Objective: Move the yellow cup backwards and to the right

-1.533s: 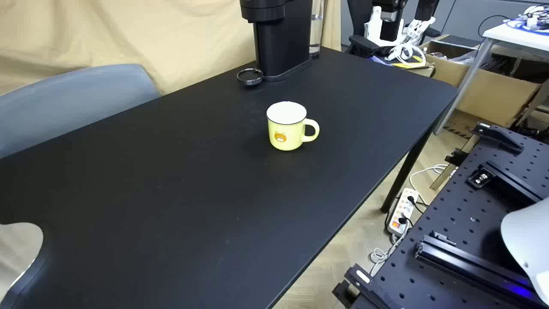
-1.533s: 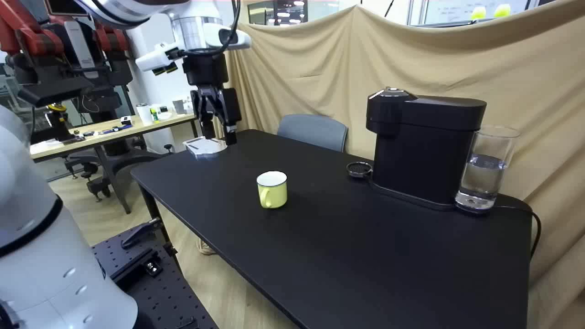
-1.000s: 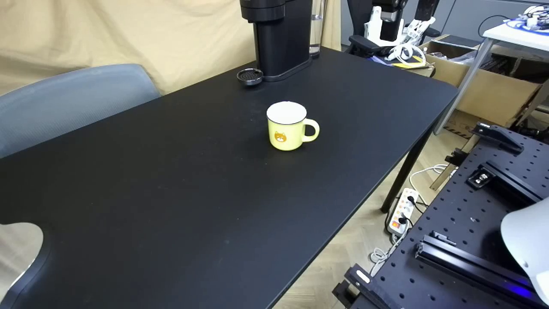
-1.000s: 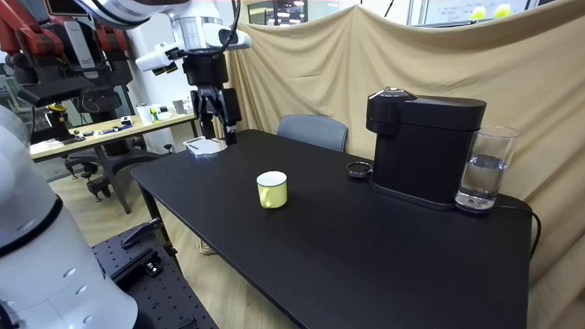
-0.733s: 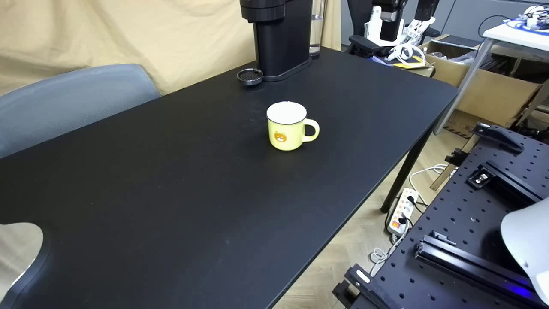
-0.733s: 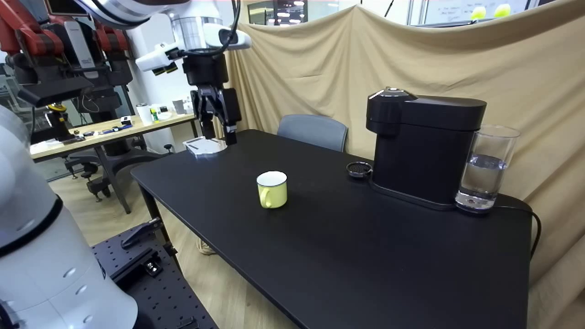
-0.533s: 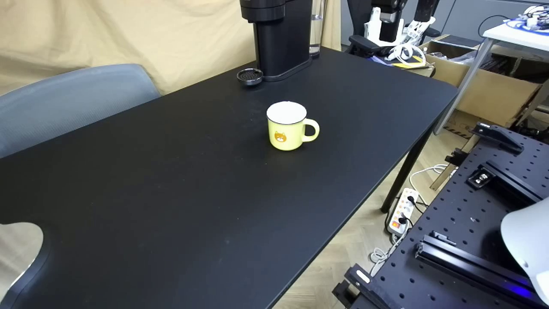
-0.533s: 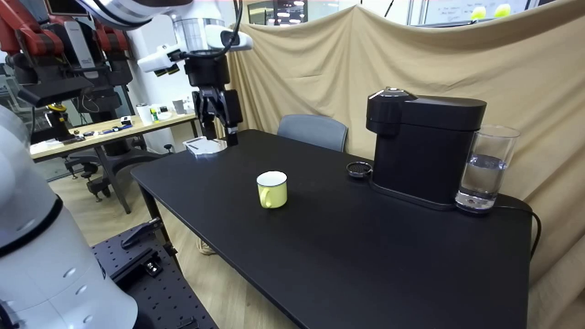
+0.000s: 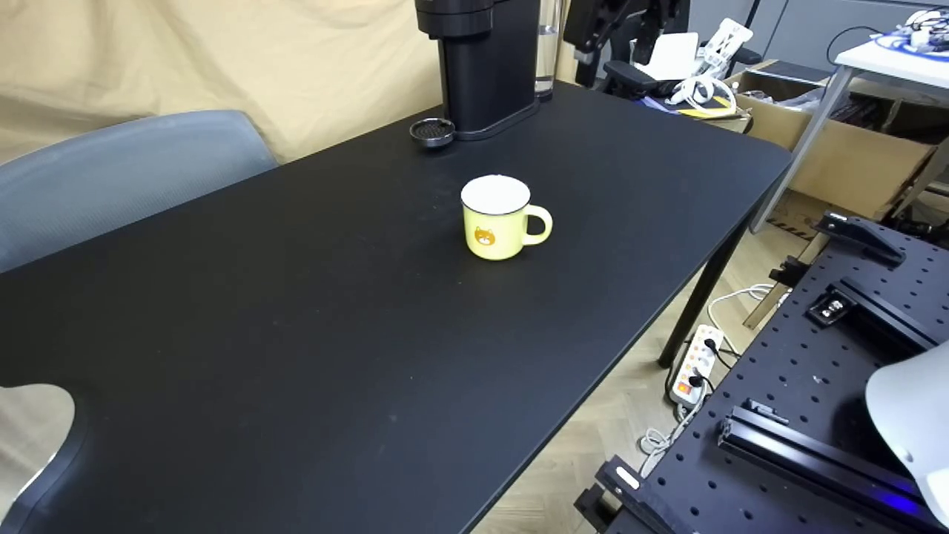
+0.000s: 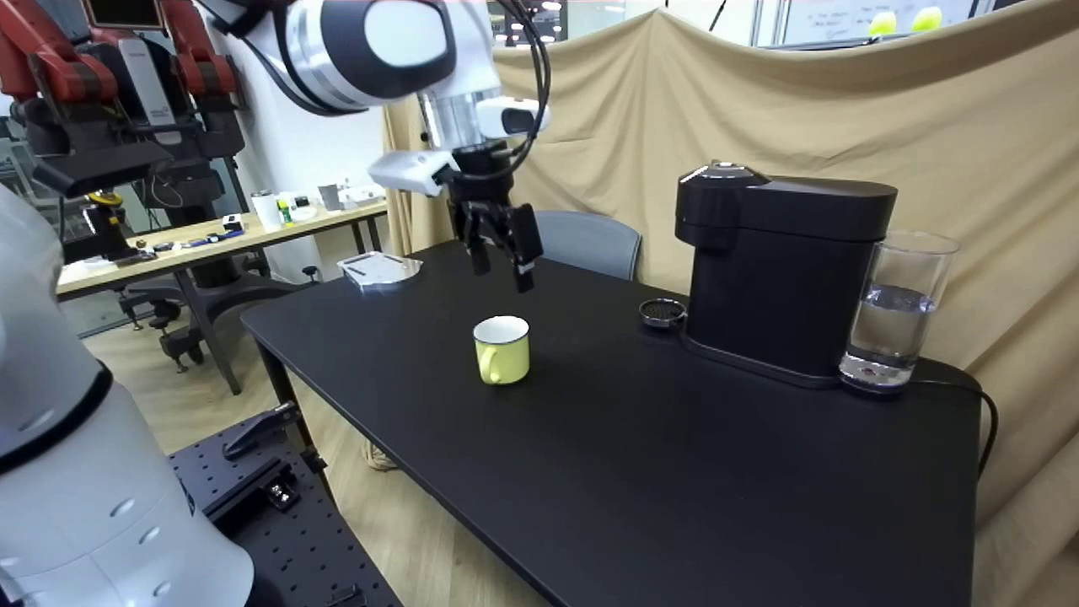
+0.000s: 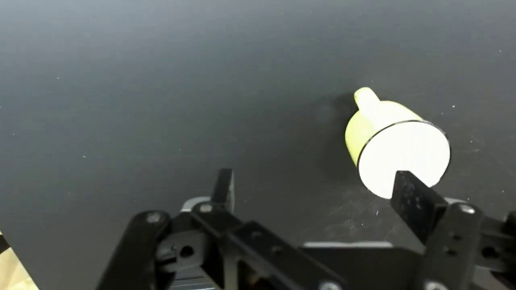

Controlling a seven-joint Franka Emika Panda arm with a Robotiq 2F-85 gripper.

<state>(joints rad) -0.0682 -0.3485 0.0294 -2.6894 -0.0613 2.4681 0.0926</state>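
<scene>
- Gripper (image 10: 503, 274) is hovering above the black table (image 10: 691, 472), hanging at twelve o'clock from the yellow cup (image 10: 503, 352) in an exterior view, apart from it!
- Its fingers (image 11: 415, 201) are standing wide apart, tabletop showing between them.
- The cup is standing upright; in the wrist view it's sitting at three o'clock from centre, handle pointing to eleven, one finger overlapping its rim.
- In an exterior view the coffee machine (image 9: 488, 83) is standing at twelve o'clock from the cup, the round metal tray (image 9: 432, 132) sitting at eleven!

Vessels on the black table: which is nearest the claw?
The pale yellow ceramic mug, the only one the wrist view shows; the clear cylindrical container stands farther.
</scene>
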